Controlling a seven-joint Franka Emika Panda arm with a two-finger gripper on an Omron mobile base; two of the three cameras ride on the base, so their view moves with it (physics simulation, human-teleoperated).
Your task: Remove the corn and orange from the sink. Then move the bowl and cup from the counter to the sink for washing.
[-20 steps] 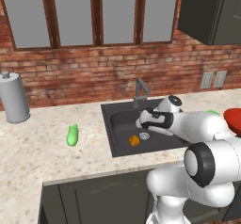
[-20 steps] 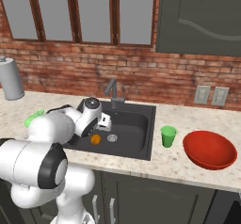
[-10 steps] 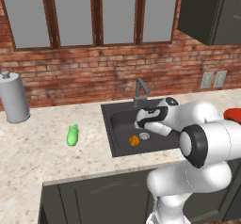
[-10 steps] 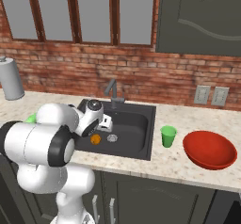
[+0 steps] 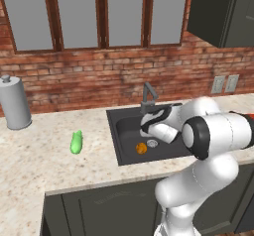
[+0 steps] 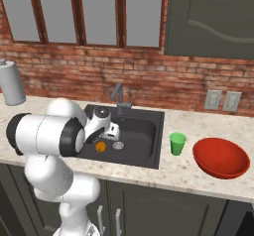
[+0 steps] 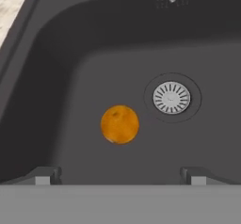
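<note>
The sink [image 5: 130,136] sits at the middle of the left base view, a dark basin sunk into the pale counter [image 5: 39,150]. The bowl [image 6: 221,157] rests on the counter at the lower right of the right base view, well apart from the sink, so that move is not yet made. The cup [image 6: 177,144] stands upright just left of it, between bowl and sink edge — also waiting. The corn [image 5: 76,142] lies on the counter at the left of the left base view, clear of the basin; that part looks done. The orange [image 7: 120,124] is on the sink floor, a little below centre in the hand view, just beside the drain [image 7: 172,97] but apart from it. The gripper [image 7: 120,176] hangs over the basin with its jaws spread wide and nothing between them — the orange lies roughly midway between the two fingertips [image 7: 44,175]. By my reading, one item of four is handled, and the orange comes next.
</note>
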